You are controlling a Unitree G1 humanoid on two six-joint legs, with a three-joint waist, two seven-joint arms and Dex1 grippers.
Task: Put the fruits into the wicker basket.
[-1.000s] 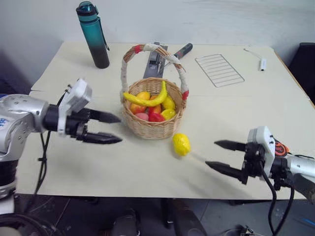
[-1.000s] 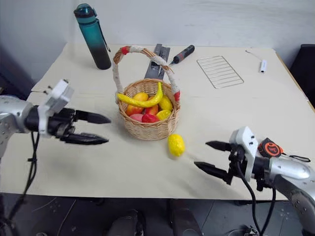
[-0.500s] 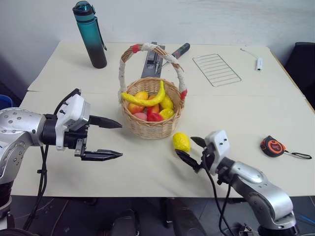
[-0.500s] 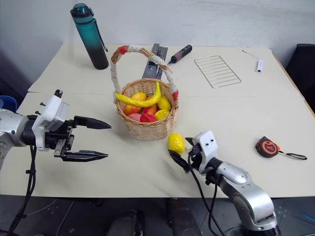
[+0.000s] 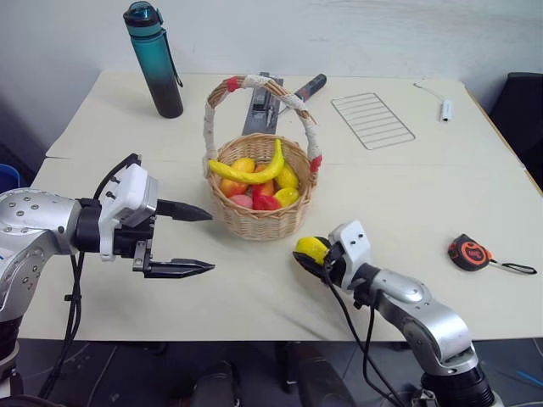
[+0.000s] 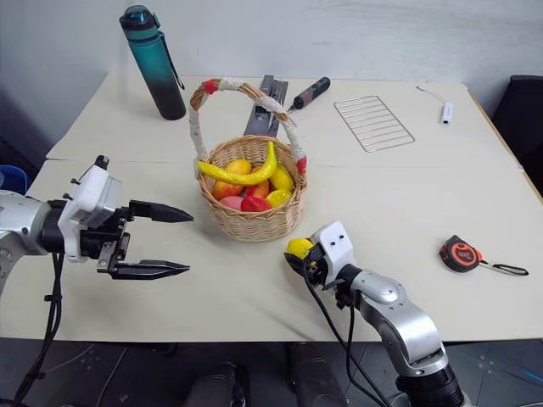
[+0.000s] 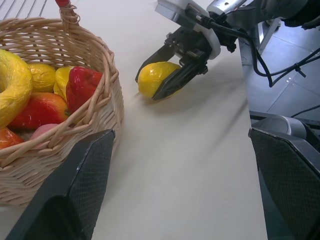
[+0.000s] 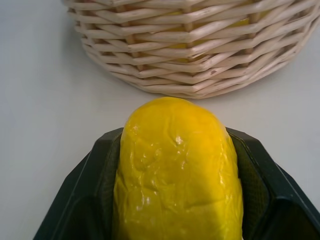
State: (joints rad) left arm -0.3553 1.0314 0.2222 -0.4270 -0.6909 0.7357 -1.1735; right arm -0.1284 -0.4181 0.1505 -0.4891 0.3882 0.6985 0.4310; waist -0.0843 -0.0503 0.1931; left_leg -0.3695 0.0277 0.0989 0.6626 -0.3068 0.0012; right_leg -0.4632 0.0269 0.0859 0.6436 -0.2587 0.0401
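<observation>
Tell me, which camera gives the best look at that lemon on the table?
The right wrist view: the lemon looms close between the right pincer's black fingers, wrinkled skin plain. The left wrist view shows it from the side, clasped beside the wicker basket. The two eye views show it small, partly covered.

A pale cream tabletop [image 5: 407, 178] is seen spanning most of the scene, its far edge set against a plain white wall [image 5: 339, 34]. A seam is visible on the left, where the surface is stepped between a far section and a near one. The lighting is even and soft, and only faint shadows are cast on the tabletop. A dark chair or similar black furniture [image 5: 519, 110] is noted at the far right, beside the table's corner. Below the near edge a dark floor [image 5: 254, 373] is seen. A blue object [image 5: 7, 176] is partly visible at the left edge; its identity cannot be determined.
</observation>
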